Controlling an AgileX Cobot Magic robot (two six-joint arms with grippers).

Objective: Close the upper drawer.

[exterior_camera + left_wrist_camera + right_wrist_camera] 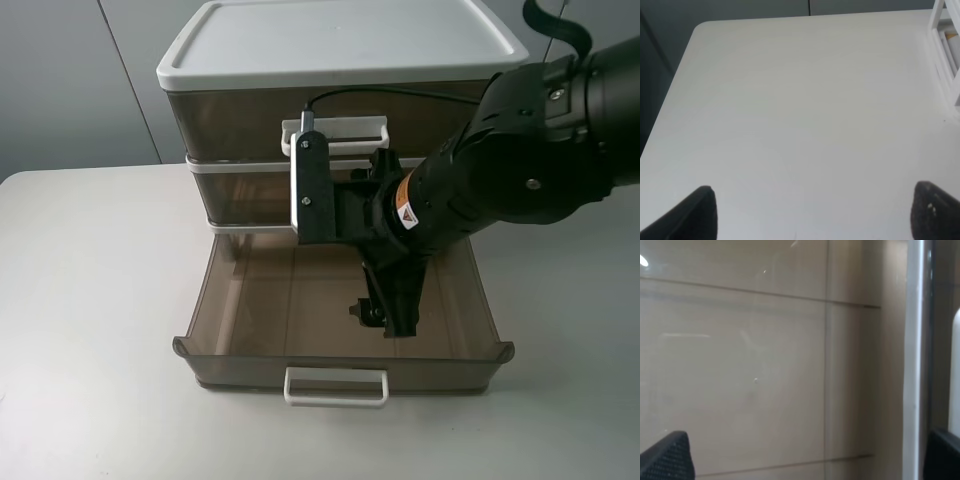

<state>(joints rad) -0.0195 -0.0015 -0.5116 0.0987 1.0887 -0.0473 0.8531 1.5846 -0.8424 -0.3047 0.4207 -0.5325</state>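
Observation:
A drawer cabinet (340, 45) with a white top and smoky brown drawers stands at the back of the white table. Its lowest visible drawer (250, 300) is pulled far out, with a white handle (335, 387) on its front. The two drawers above look pushed in; the top one has a white handle (340, 135). My right gripper (390, 318) reaches down inside the open drawer, near its floor. In the right wrist view the gripper (805, 460) is open over the brown drawer floor (750, 365), holding nothing. My left gripper (815, 212) is open over bare table, out of the exterior view.
The white table (90, 300) surrounds the cabinet. In the left wrist view the table's far left corner (702, 27) shows, and a white edge of the cabinet (946, 55) at one side. The right arm's black body (520, 150) hangs over the drawer's right half.

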